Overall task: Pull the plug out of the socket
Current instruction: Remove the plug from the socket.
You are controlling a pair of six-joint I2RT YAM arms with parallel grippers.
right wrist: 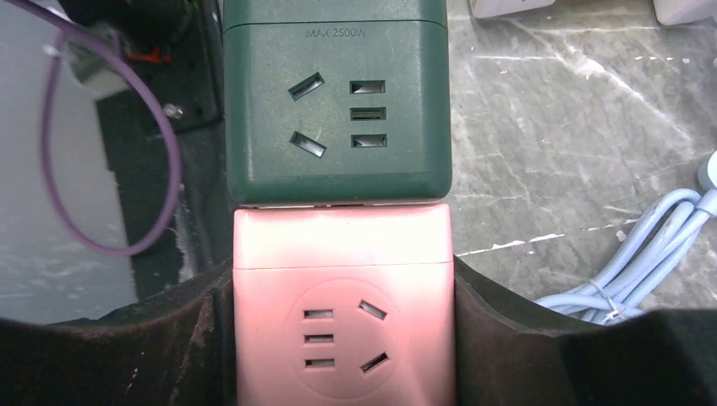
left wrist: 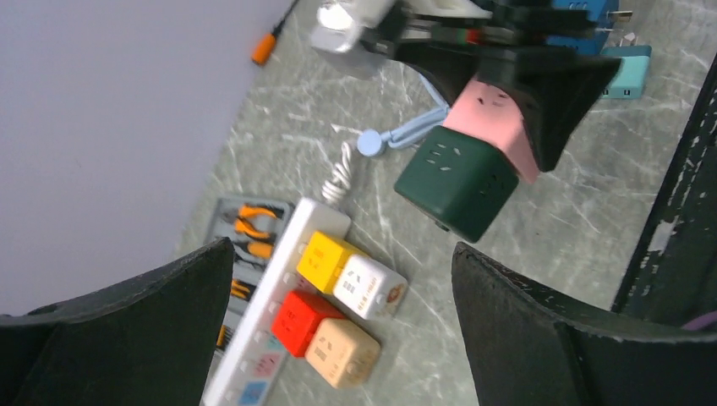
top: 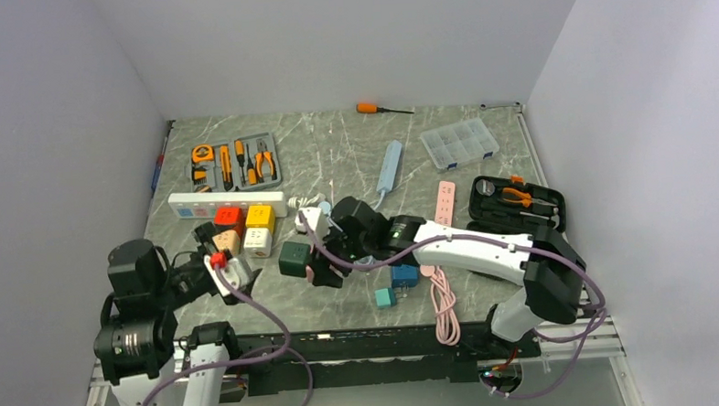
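Observation:
A pink cube plug (right wrist: 341,321) is joined to a dark green cube socket (right wrist: 334,101); the pair also shows in the left wrist view, pink (left wrist: 495,118) and green (left wrist: 457,182), and the green cube in the top view (top: 295,258). My right gripper (right wrist: 341,338) is shut on the pink cube, one black finger on each side, and seems to hold the pair well above the table. It shows in the top view (top: 327,270). My left gripper (left wrist: 338,338) is open and empty, near the table's front left (top: 226,268), apart from the cubes.
A white power strip (top: 228,204) lies beside red (top: 229,217), yellow (top: 260,216), beige and white cube plugs. A blue cube (top: 404,275) and a teal cube (top: 385,297) lie near the right arm. A pink cable (top: 445,309), tool cases (top: 235,163) and a light blue cord (right wrist: 651,254) lie around.

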